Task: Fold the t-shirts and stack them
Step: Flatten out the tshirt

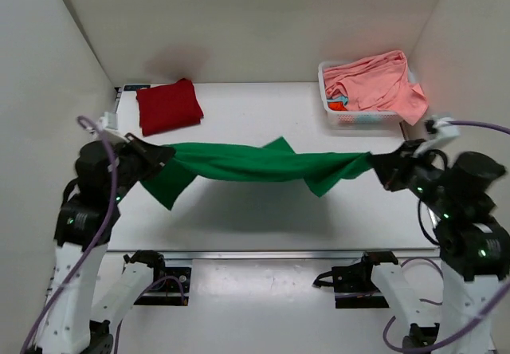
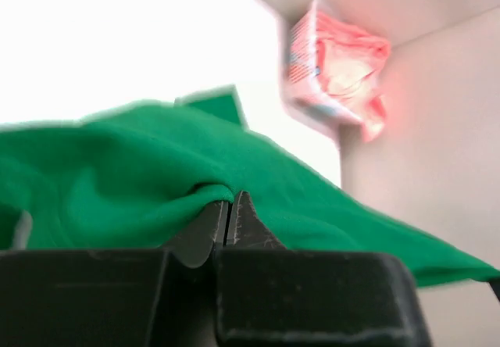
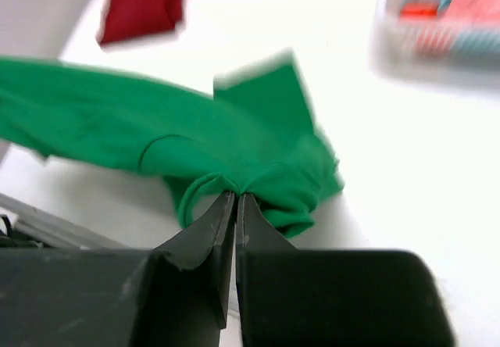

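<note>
The bright green t-shirt hangs stretched between my two grippers above the table. My left gripper is shut on its left end; in the left wrist view the gripper pinches green cloth. My right gripper is shut on its right end; in the right wrist view the gripper pinches the green cloth. The dark red t-shirt lies folded at the back left and shows in the right wrist view. The salmon pink t-shirt lies heaped in the basket.
The white lattice basket stands at the back right, also in the left wrist view. White walls close the left, back and right sides. The table's front edge has a metal rail.
</note>
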Motion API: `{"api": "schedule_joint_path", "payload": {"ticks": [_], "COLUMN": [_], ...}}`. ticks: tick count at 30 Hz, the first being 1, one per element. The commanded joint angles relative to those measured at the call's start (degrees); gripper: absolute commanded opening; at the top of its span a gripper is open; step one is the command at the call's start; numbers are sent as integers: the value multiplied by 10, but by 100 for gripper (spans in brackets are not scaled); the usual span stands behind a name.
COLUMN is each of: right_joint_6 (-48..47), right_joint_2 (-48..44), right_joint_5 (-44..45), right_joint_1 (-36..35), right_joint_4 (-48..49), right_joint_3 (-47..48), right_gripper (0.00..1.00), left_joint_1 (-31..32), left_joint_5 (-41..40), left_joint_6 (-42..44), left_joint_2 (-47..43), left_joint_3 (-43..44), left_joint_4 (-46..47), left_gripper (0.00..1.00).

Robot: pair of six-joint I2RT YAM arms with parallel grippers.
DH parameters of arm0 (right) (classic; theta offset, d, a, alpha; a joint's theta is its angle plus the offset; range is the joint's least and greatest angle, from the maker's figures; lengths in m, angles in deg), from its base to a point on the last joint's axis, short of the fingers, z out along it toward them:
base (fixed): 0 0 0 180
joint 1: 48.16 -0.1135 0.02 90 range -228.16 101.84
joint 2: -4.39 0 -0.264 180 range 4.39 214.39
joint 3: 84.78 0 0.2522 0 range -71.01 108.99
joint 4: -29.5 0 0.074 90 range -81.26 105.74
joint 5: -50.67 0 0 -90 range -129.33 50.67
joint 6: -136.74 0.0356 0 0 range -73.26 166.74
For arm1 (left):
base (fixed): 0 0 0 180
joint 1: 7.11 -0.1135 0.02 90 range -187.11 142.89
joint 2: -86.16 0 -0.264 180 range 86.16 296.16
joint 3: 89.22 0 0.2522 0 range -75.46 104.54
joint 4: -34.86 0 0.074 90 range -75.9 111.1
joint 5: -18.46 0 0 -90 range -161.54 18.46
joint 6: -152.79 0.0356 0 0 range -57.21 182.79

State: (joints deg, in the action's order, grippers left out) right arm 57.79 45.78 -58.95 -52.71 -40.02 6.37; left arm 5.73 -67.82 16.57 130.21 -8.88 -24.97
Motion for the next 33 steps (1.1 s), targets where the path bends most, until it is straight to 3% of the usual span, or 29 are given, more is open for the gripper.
{"api": "schedule_joint_path", "payload": {"ticks": [1,3,7,11,15,18,21,22,23,24,25,26,27,28,29,33], "right_joint_6": [-53,-54,-45,-29,-38,-35,-8,-3,0,7,6,8,7,18,18,51], "right_joint_2": [13,36,97,155,224,310,456,491,558,621,652,703,736,745,741,610], "right_joint_5": [-83,-83,-74,-73,-17,3,4,12,53,77,120,168,187,218,223,211], "right_joint_1": [83,90,77,50,-26,-59,-69,-67,-71,-76,-74,-71,-64,-64,-57,-37], "right_joint_4": [-9,8,86,173,243,288,345,359,357,353,334,313,281,265,248,243], "right_joint_3": [107,170,213,166,93,101,158,212,239,315,393,432,490,518,509,286], "right_gripper": [0,0,0,0,0,0,0,0,14,27,32,47,57,58,62,60], "left_joint_1": [-31,-48,-27,-55,-59,-61,-80,-90,-110,-126,-127,-154,-161,-166,-174,-171], "left_joint_5": [30,44,47,83,92,73,46,43,42,37,33,31,22,15,15,-28], "left_joint_6": [-25,8,-23,-57,-107,-86,-47,-41,-41,-35,-32,-27,-21,-18,-12,12], "left_joint_2": [-13,39,80,96,131,226,328,369,386,418,437,444,445,438,431,384], "left_joint_3": [92,165,202,103,-25,-27,6,19,35,56,61,75,72,69,56,-37], "left_joint_4": [-89,-128,-71,24,152,192,236,252,257,257,254,250,248,238,238,196], "left_gripper": [0,0,0,0,0,0,0,3,30,49,52,54,62,67,67,68]}}
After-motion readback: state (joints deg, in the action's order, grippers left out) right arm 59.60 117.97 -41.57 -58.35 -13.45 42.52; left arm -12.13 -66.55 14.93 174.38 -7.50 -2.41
